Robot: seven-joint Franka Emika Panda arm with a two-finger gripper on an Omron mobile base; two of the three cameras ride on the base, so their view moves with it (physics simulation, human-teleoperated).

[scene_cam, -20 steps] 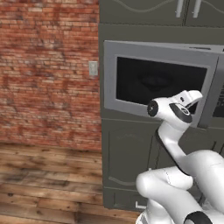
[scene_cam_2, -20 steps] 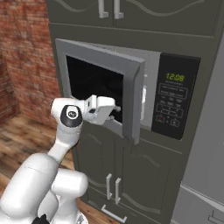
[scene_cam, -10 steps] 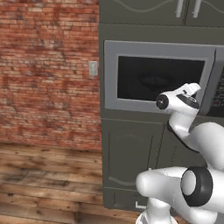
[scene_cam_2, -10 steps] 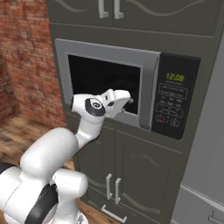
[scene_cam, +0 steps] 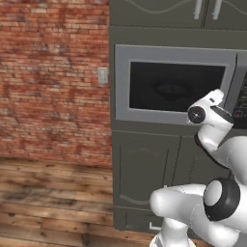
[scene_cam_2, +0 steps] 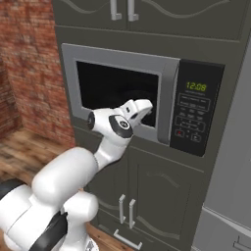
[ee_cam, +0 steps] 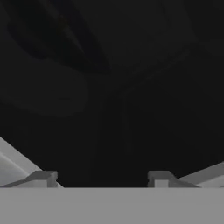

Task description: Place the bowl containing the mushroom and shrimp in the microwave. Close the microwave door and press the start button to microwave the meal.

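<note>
Showing faintly behind the shut microwave door [scene_cam: 170, 84], the bowl [scene_cam: 170, 90].

Glossy white rounded arm [scene_cam_2: 73, 171]; dark circular joint caps; grey fingertips [ee_cam: 41, 178]

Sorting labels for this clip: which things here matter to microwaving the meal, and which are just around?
Part of the job:
microwave
microwave door, shut
keypad
gripper, open, at the door

Just around:
upper cabinets
lower cabinets
brick wall
wall switch
</note>
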